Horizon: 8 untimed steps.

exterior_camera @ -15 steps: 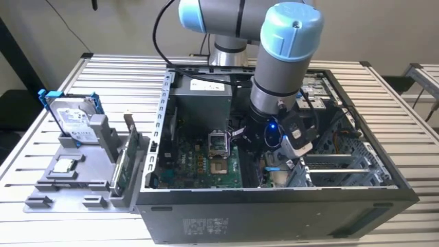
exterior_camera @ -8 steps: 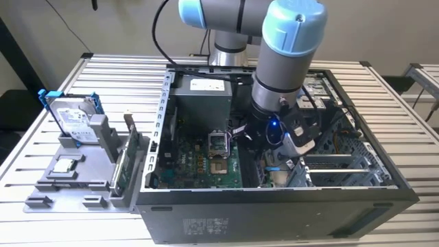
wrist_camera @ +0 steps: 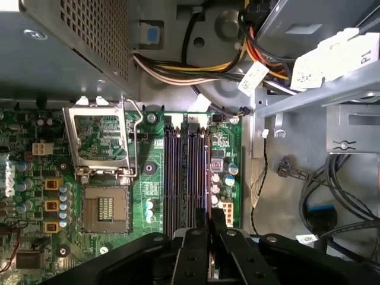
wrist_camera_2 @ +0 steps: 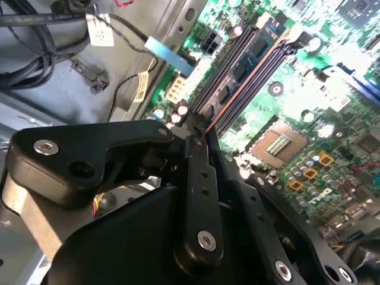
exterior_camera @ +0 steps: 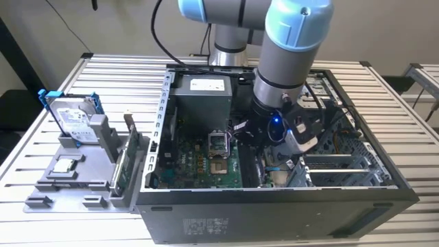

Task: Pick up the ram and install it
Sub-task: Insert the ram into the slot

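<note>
My gripper (wrist_camera: 209, 224) hangs inside the open computer case (exterior_camera: 274, 198), right over the near end of the black memory slots (wrist_camera: 187, 172) on the green motherboard (wrist_camera: 148, 178). Its two black fingers (wrist_camera_2: 196, 148) stand close together. A thin dark stick, the ram (wrist_camera: 211, 270), shows edge-on between them, in line with the memory slots (wrist_camera_2: 243, 77). The rest of the ram is in plain view beyond the fingers. In the exterior view the arm's wrist (exterior_camera: 278, 128) reaches down into the middle of the case.
The CPU socket (wrist_camera: 105, 208) with its raised metal frame (wrist_camera: 98, 139) lies beside the slots. A grey power supply (exterior_camera: 202, 98) and cable bundles (wrist_camera: 332, 190) crowd the case. On the exterior view's left, a grey tray (exterior_camera: 69, 180) holds a blue-framed hard drive (exterior_camera: 72, 121) and a green card (exterior_camera: 123, 157).
</note>
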### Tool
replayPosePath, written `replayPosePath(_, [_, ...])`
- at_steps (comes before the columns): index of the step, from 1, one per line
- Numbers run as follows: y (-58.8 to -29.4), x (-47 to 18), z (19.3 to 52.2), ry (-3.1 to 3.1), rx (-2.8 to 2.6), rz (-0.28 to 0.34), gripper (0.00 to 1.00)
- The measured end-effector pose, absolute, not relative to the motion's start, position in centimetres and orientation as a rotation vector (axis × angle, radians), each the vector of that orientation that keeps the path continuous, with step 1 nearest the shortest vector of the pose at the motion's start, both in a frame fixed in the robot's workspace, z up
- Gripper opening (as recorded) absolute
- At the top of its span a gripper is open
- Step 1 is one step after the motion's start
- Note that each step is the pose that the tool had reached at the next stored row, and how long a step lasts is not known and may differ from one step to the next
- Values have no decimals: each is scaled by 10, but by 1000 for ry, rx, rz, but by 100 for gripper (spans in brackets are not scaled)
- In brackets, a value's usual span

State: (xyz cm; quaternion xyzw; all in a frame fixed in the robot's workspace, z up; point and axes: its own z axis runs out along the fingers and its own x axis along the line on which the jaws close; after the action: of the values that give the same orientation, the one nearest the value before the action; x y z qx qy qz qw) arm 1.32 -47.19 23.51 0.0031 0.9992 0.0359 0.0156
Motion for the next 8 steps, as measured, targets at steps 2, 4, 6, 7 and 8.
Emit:
replayPosePath(2, [-473,13,235,3107,11,167,15])
replayPosePath(4, [-477,13,235,3107,11,193,15])
replayPosePath(6, [-481,14,234,3107,11,202,15])
replayPosePath(7, [-482,14,234,3107,12,207,15])
replayPosePath(8, [-482,14,233,3107,12,213,15])
